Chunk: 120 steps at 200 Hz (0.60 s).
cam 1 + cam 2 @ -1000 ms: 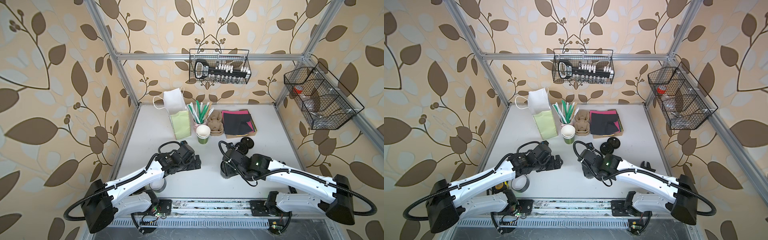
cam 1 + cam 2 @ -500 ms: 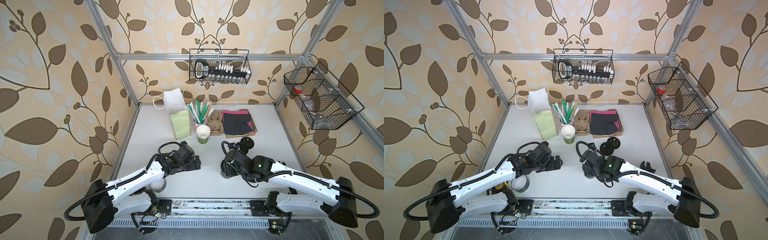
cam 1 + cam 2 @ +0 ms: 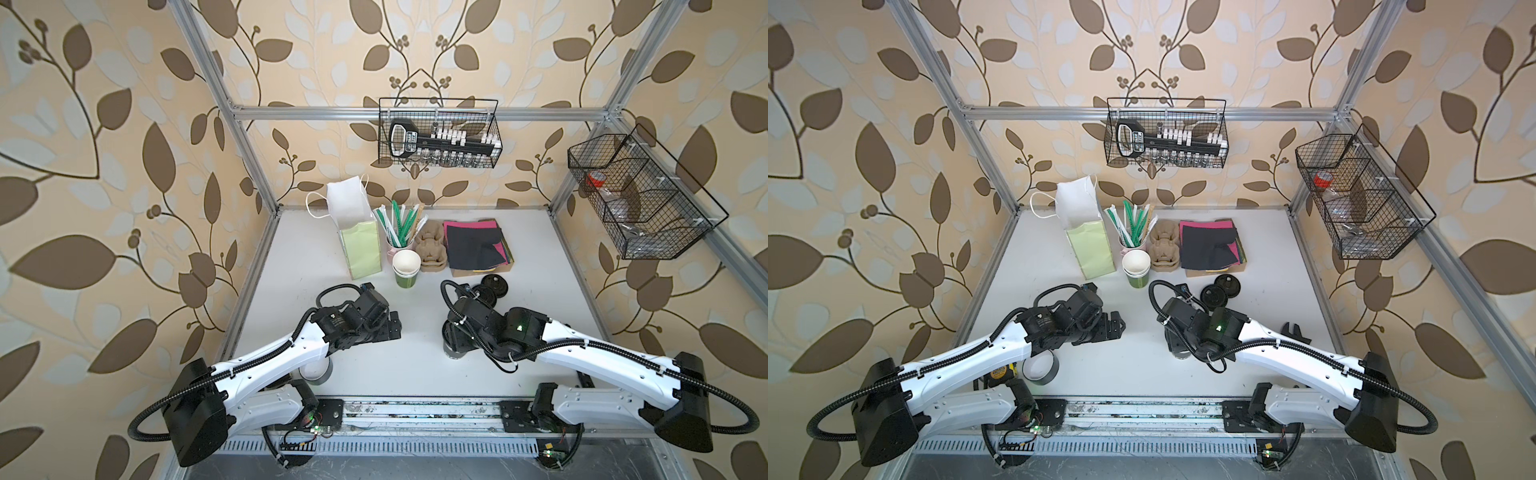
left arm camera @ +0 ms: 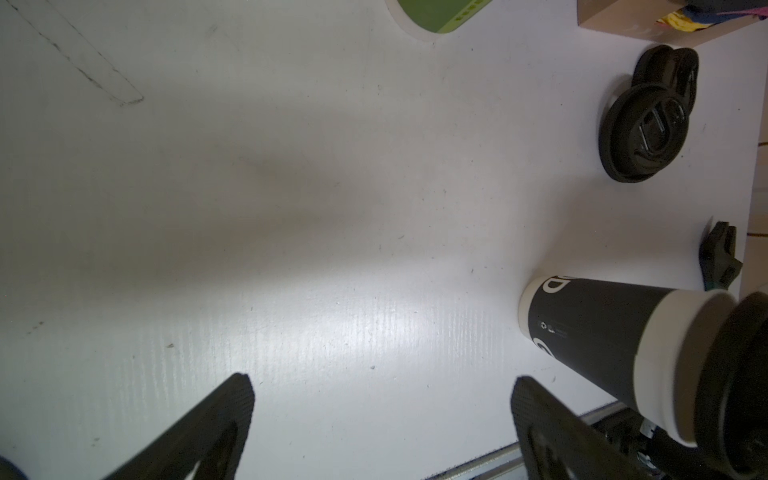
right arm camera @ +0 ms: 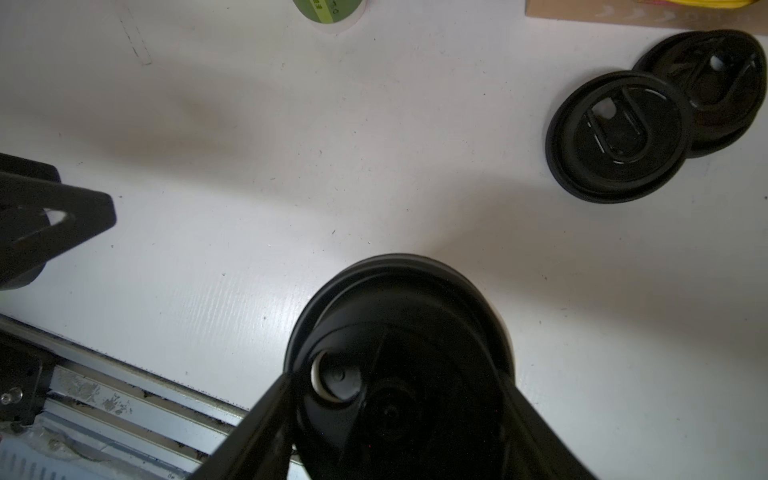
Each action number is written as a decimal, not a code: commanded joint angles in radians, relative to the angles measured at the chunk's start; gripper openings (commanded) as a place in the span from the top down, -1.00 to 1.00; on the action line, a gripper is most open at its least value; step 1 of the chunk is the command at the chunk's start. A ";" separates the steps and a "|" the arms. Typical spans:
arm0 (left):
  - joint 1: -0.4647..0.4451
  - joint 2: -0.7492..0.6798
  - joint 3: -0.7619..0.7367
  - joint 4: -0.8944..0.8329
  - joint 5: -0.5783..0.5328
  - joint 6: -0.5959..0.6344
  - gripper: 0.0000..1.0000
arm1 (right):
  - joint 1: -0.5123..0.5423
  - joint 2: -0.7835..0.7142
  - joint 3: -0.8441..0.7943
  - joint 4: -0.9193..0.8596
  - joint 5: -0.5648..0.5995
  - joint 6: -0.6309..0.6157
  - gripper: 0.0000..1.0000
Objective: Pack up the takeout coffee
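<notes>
Takeout coffee (image 4: 602, 345) stands upright on the table (image 3: 415, 374), right of centre and near the front rail; dark wall, white band under a black lid. Right gripper (image 5: 399, 380) sits over it from above, jaws pressed against opposite sides of the lid rim, not the cup wall. Left gripper (image 4: 380, 380) is spread wide over bare table left of the cup, holding nothing. Main risk, as I judge it: a lift by the lid alone could pop it off and leave or drop the cup; whether the lid is fully seated I cannot tell. A harder squeeze could buckle the rim. The green paper bag (image 3: 361, 245) stands far left, well apart, with nothing steadying it; a cup lowered against its edge could tip or fold it. The route there passes close by the stack of green cups (image 3: 405, 270) and the straw holder (image 3: 401, 232). Loose lids (image 5: 615, 137) lie near the cup on its far-right side; a sideways swing could scatter them
</notes>
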 commanded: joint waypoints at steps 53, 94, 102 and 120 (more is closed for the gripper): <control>-0.006 -0.011 -0.003 0.001 0.007 0.017 -0.98 | -0.005 -0.044 -0.043 0.000 0.001 0.020 -0.25; -0.005 -0.012 -0.003 -0.001 0.008 0.019 -0.98 | -0.004 -0.037 -0.076 0.026 -0.017 0.028 -0.25; -0.007 -0.012 -0.003 -0.001 0.007 0.018 -0.98 | -0.004 -0.038 -0.084 0.037 -0.024 0.028 -0.25; -0.006 -0.012 -0.003 -0.001 0.005 0.019 -0.98 | -0.004 -0.040 -0.088 0.041 -0.018 0.029 -0.25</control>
